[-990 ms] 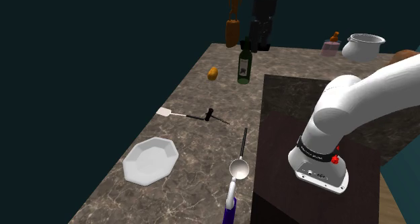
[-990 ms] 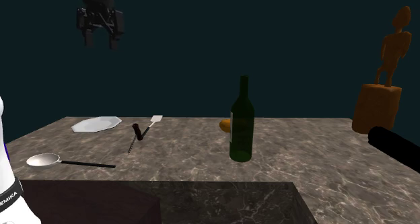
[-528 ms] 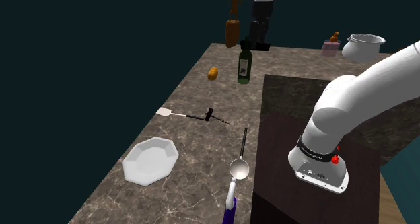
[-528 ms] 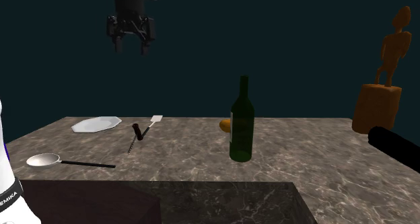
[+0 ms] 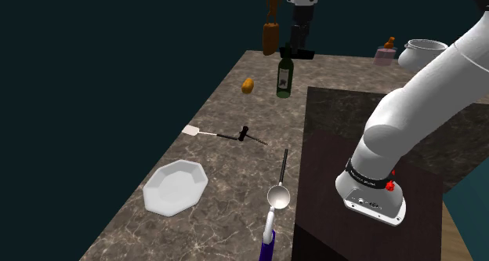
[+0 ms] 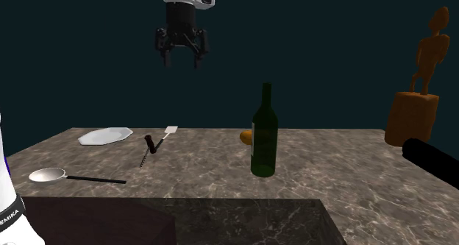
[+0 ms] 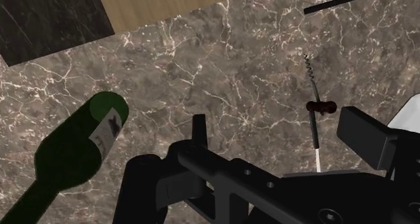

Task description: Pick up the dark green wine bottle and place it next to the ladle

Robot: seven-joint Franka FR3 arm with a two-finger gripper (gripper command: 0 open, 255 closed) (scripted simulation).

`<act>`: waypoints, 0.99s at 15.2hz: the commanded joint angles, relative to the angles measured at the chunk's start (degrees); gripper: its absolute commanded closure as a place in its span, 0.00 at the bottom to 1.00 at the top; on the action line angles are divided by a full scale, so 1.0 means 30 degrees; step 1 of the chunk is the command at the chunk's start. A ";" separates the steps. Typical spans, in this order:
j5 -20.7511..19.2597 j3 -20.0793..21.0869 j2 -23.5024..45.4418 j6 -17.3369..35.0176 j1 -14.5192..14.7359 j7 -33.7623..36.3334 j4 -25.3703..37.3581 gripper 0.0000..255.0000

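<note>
Marble counter bears the bottle upright and untouched, well apart from the ladle, while the gripper hangs high above, jaws apart and empty; judged: grasp, carry and placement all outstanding.

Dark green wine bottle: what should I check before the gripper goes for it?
1. Black gripper open: ok, fingers apart.
2. Dark green wine bottle upright on the marble countertop: ok.
3. Gripper over the bottle: not ok, it hangs high, off to the second exterior view's left.
4. Small orange object apart from the bottle: ok in the shoulder view.
5. Silvery ladle lying flat, in sight: ok.
</note>
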 commanded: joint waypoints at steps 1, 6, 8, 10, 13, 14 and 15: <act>0.0214 -0.0689 0.1577 0.0428 0.0012 -0.1053 0.1267 0.00; 0.1189 -0.2058 0.4951 0.1235 -0.0222 -0.3546 0.3983 0.00; 0.1803 -0.2506 0.6415 0.1407 -0.0432 -0.4579 0.5263 0.00; 0.2523 -0.2875 0.7939 0.1473 -0.0739 -0.5609 0.6670 0.00; 0.3732 -0.3205 1.0323 0.1344 -0.1460 -0.7082 0.9053 0.00; 0.4151 -0.3258 1.1141 0.1237 -0.1768 -0.7538 0.9932 0.00; 0.4567 -0.3271 1.1967 0.1095 -0.2119 -0.7968 1.0859 0.00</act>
